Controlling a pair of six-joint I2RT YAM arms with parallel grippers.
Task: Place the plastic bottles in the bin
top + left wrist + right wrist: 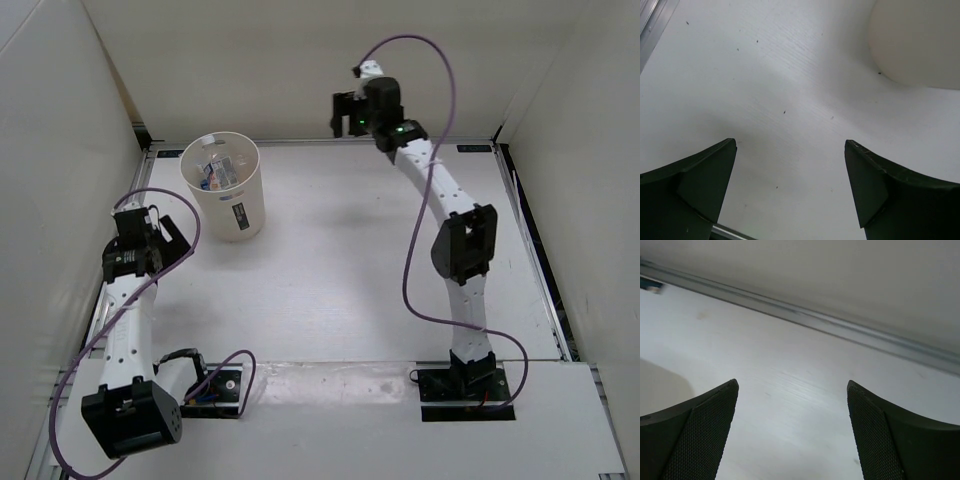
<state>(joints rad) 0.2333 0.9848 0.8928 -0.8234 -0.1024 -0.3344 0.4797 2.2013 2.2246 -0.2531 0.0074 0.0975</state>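
The cream-white bin (243, 205) stands upright at the back left of the table. Plastic bottles (217, 170) lie inside it: clear ones with blue and pale labels show, and I cannot make out an orange one. No bottle shows on the table. My left gripper (150, 226) is open and empty, raised over the table just left of the bin. In the left wrist view (790, 144) the bin's wall (920, 40) fills the top right. My right gripper (350, 112) is open and empty, raised at the back middle; in the right wrist view (792, 383) only bare table shows between its fingers.
White walls close in the table on the left, back and right. A metal rail (840, 330) runs along the foot of the back wall, close to the right gripper. Another rail (655, 20) runs along the left edge.
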